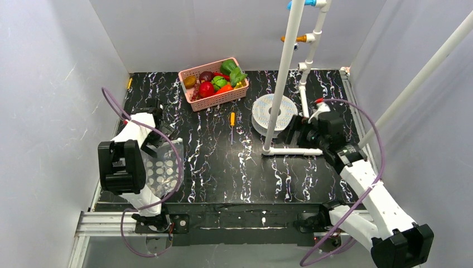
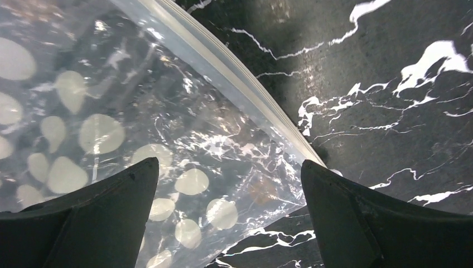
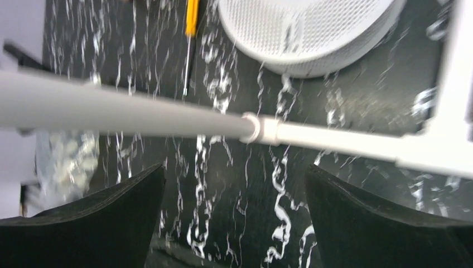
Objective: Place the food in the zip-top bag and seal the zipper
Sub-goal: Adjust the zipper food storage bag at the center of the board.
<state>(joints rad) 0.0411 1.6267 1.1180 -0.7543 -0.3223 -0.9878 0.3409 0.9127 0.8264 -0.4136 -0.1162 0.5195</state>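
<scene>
Zip-top bag [image 1: 163,166], clear plastic w/ white dots, lies flat at left edge of black marbled table [image 1: 240,173], below left gripper [image 2: 228,167]; jaws wide, nothing held. Toy food [image 1: 216,82] in pink lattice basket [image 1: 220,99], far side. Right gripper [image 3: 234,167] wide, empty, over white pipe [image 3: 334,139].

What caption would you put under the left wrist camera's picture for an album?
Open left gripper poised above the dotted zip-top bag, its zipper lying across the black marbled table.

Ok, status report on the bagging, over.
Left claw open over zip-top bag. Right claw open, empty. Food in pink basket. White pipe frame by right claw.
</scene>
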